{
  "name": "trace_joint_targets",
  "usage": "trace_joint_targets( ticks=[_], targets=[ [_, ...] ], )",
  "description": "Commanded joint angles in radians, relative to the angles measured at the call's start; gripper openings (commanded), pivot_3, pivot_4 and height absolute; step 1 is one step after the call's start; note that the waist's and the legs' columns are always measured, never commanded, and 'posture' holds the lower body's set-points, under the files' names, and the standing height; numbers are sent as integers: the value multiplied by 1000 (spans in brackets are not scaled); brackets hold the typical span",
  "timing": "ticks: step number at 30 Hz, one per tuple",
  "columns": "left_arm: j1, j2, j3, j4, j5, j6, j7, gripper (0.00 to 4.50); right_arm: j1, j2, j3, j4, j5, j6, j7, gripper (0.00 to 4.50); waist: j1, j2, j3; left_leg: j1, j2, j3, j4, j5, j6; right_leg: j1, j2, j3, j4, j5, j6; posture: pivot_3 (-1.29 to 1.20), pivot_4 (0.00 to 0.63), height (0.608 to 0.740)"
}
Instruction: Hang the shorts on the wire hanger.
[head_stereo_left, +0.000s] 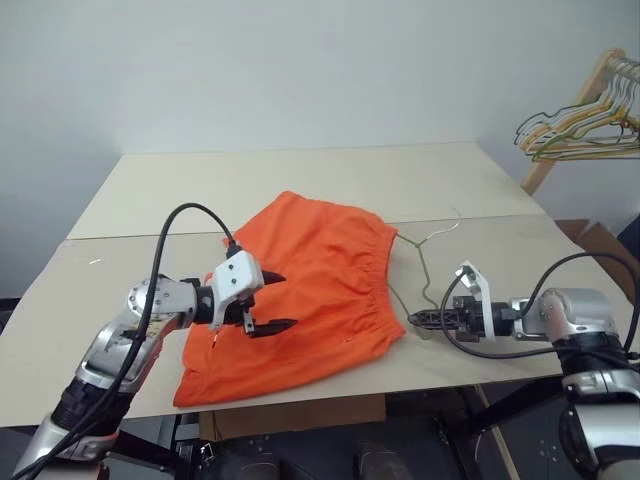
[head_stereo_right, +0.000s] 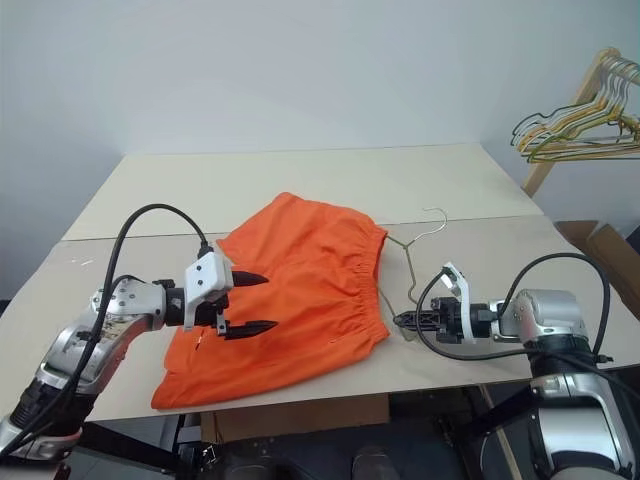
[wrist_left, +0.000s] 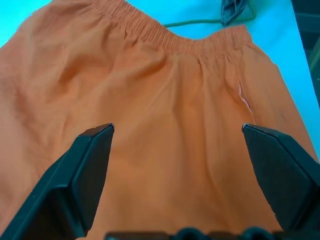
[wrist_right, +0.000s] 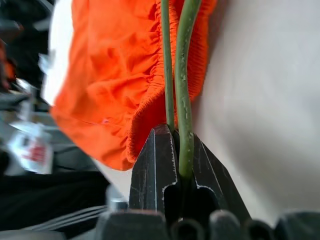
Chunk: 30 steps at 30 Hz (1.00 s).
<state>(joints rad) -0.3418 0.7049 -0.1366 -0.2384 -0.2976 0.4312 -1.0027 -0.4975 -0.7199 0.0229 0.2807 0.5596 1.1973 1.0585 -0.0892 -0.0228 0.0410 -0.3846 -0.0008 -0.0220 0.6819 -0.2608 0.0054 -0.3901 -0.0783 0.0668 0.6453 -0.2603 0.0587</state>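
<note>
Showing the threading step: head view, bright orange thin-fabric shorts lie centre frame; left gripper hovers released above them. Right wrist view: right gripper clenches the thin olive-green wire hanger beside the waistband. Next, the left must probably pinch fabric.

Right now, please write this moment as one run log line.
left gripper: open, over the orange shorts | right gripper: shut on the wire hanger beside the waistband | shorts: flat on the table, not hung yet

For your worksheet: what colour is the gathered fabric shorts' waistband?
Bright orange, clearest in the right wrist view.
</note>
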Motion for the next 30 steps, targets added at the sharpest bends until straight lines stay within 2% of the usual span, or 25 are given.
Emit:
trace_joint_targets(
  ticks=[1, 4, 8, 12, 15, 20, 24, 30],
  targets=[
    [-102, -29, 34, 59, 25, -73, 37, 4445, 26, -26, -10, -167, -43, -132, -41, 0, -1, 0, 0, 0, 0, 0, 0, 0, 0, 0, 0, 0, 0, 0, 0, -116, 0, 740],
    [-217, -51, 55, 168, 39, -126, 47, 4445, 34, -39, 10, -229, -90, -204, -67, 0, -7, 0, 0, 0, 0, 0, 1, 0, 0, 0, 0, 0, 0, 0, 0, -116, 0, 740],
    [-456, -61, 92, 372, -58, -166, -120, 4445, 4, -75, 62, -258, -141, -277, -35, 0, -8, 0, 0, -1, 0, -1, 0, 0, 0, -1, 1, -1, 0, 0, 0, -98, 0, 740],
    [-679, -57, 13, 656, 43, -326, -284, 4445, -21, -114, 136, -276, -208, -368, 7, 0, -8, 0, 0, -1, -1, 0, 1, 0, 0, -1, 1, -1, -1, 0, 0, -98, 0, 740],
    [-793, -74, -26, 852, 80, -435, -438, 4445, -28, -128, 180, -296, -272, -472, 15, 0, -10, 0, 0, 0, 0, 1, 0, 0, 0, 0, 1, -1, -2, 0, 0, -103, 0, 740],
    [-907, -113, -87, 1088, 147, -576, -602, 4445, -30, -112, 205, -336, -319, -571, 22, 0, -16, 0, 0, -2, 0, 7, 0, 0, 0, -2, 1, -1, -2, 0, 0, -122, 0, 740],
    [-947, -154, -103, 1205, 225, -684, -606, 4445, -40, -105, 211, -400, -335, -586, 21, 0, -20, 0, 0, -5, 0, 7, 1, 0, 0, -4, 1, -1, -1, 0, 0, -137, 0, 740],
    [-976, -193, -104, 1273, 247, -724, -612, 4445, -74, -102, 227, -471, -344, -536, 19, 0, -29, 0, 0, -5, 0, 3, 2, 0, 0, -4, 1, -1, 0, 0, 1, -149, 0, 740]
  ],
)
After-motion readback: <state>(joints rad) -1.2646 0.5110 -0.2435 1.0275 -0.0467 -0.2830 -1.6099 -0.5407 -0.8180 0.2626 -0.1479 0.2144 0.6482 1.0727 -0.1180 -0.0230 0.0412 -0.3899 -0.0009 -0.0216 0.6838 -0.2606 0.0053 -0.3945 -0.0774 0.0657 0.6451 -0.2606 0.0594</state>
